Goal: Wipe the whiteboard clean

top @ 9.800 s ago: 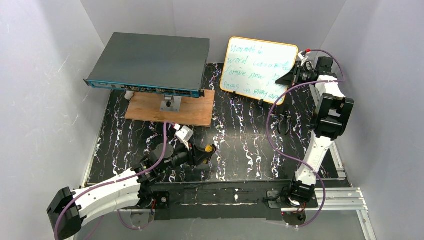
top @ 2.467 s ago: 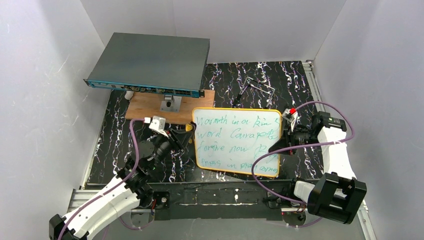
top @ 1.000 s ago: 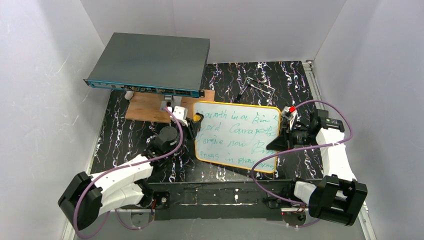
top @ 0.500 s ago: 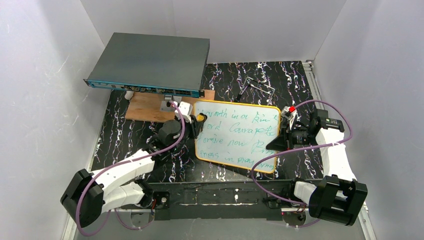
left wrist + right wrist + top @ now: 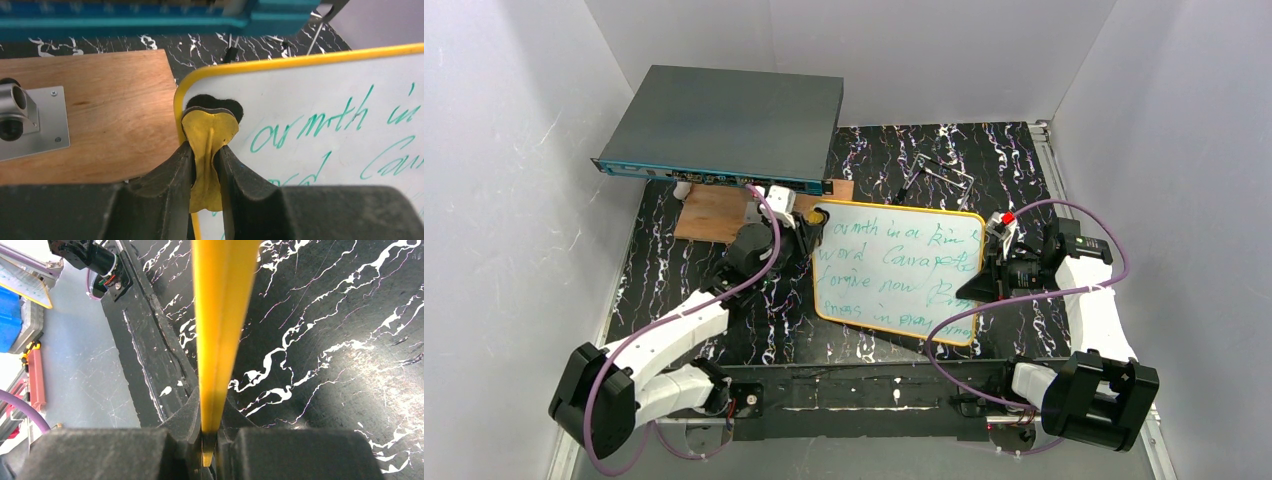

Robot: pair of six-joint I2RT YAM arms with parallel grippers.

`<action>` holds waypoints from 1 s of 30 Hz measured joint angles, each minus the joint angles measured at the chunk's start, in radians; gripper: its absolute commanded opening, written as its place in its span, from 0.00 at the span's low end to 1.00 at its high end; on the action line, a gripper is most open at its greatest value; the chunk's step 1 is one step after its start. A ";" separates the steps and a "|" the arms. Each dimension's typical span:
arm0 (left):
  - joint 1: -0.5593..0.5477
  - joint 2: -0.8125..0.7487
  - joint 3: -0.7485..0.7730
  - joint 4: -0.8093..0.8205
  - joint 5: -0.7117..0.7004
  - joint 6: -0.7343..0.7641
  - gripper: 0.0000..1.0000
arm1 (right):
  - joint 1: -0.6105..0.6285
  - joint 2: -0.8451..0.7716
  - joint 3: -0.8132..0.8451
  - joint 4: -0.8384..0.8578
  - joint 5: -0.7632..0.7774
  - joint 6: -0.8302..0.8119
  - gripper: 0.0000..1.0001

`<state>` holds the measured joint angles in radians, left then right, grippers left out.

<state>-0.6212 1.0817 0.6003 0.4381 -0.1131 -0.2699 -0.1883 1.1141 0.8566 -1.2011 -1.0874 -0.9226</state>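
The whiteboard, yellow-framed and covered in green handwriting, hangs tilted above the black marbled mat. My right gripper is shut on its right edge; the right wrist view shows the yellow frame edge-on, pinched between the jaws of the right gripper. My left gripper is shut on a small yellow eraser. The eraser's black felt face presses on the top-left corner of the whiteboard, just left of the first written word.
A large dark-grey flat box with a teal front stands at the back left over a brown wooden board with a metal bracket. A thin wire stand lies behind the whiteboard. White walls enclose the mat.
My left gripper has carried the eraser away from me along the board's left edge, up to its top-left corner. The right gripper has brought the board closer to me.
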 measured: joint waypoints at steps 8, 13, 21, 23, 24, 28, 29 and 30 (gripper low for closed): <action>0.010 -0.027 -0.058 -0.035 0.158 0.000 0.00 | 0.000 0.000 0.000 -0.001 0.000 0.000 0.01; -0.023 0.010 -0.026 -0.056 0.203 -0.006 0.00 | 0.000 0.000 0.000 -0.003 0.000 0.006 0.01; 0.001 0.036 0.082 -0.117 0.090 -0.019 0.00 | 0.001 -0.001 0.000 -0.002 0.000 0.005 0.01; 0.004 0.037 0.082 -0.128 0.086 -0.018 0.00 | 0.001 -0.001 0.000 -0.002 0.000 0.006 0.01; 0.004 0.037 0.082 -0.132 0.086 -0.017 0.00 | 0.001 -0.001 0.000 -0.002 0.000 0.007 0.01; 0.004 0.035 0.077 -0.137 0.089 -0.014 0.00 | 0.001 -0.001 0.000 -0.003 0.000 0.008 0.01; 0.005 0.034 0.071 -0.135 0.096 -0.014 0.00 | 0.001 -0.001 0.000 -0.003 0.000 0.008 0.01; 0.004 0.031 0.063 -0.134 0.104 -0.015 0.00 | 0.001 -0.001 0.000 -0.003 0.000 0.008 0.01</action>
<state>-0.6174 1.1126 0.6632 0.3038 -0.0090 -0.2848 -0.1875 1.1133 0.8566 -1.2041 -1.0874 -0.9146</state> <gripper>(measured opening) 0.219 0.131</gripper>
